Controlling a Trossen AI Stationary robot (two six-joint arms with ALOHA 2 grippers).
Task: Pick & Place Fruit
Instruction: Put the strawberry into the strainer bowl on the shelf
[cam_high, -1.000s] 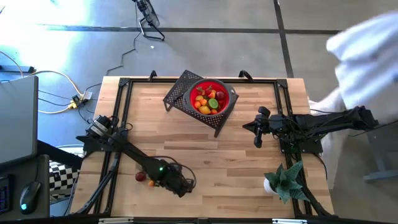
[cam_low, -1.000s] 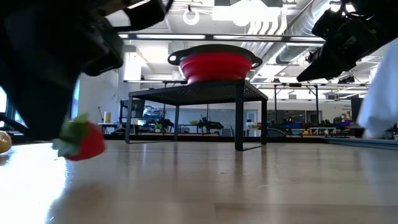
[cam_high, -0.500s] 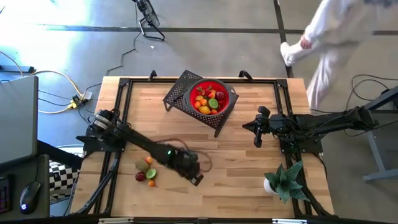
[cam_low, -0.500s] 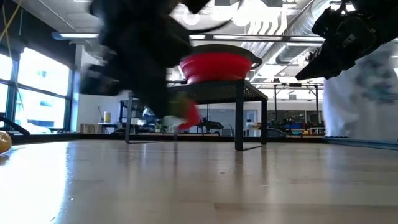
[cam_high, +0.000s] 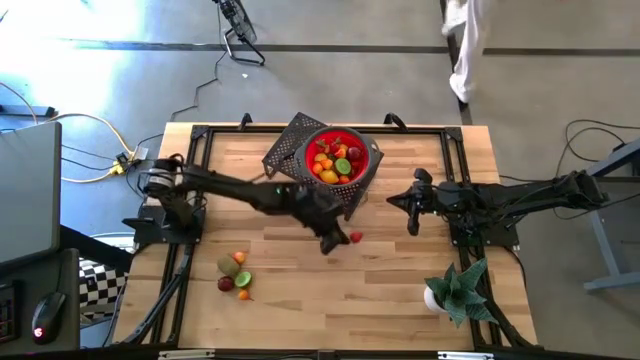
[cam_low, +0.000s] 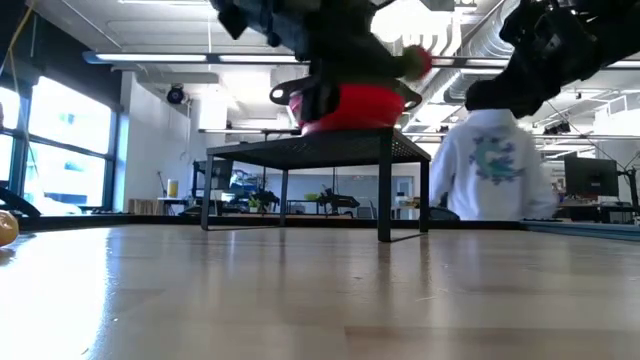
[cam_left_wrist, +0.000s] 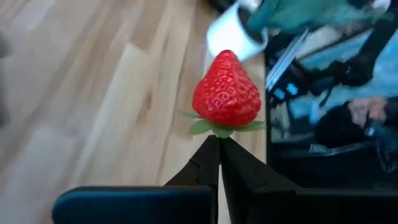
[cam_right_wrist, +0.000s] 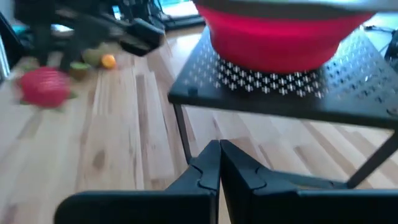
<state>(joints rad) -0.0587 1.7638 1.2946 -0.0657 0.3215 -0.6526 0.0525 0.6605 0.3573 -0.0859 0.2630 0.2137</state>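
A pale planked wooden table (cam_high: 400, 280) with a satin sheen — matt black perforated metal stand (cam_right_wrist: 298, 93) — glossy, dimpled red plastic strawberry (cam_left_wrist: 226, 93).

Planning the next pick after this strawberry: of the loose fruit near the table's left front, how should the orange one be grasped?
Judging from above, take the orange fruit across its round middle, coming straight down; a neighbouring fruit crowds one side, so set the fingers along the other axis.

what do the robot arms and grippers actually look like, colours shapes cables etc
Both arms are dark, near-black, slim jointed tubes fixed to black frames at the table's sides. The left arm has a small green light partway along it and a silvery joint near its base. The right arm looks all black. Each gripper ends in two flat, dark, tapering fingers mounted on a blocky black body.
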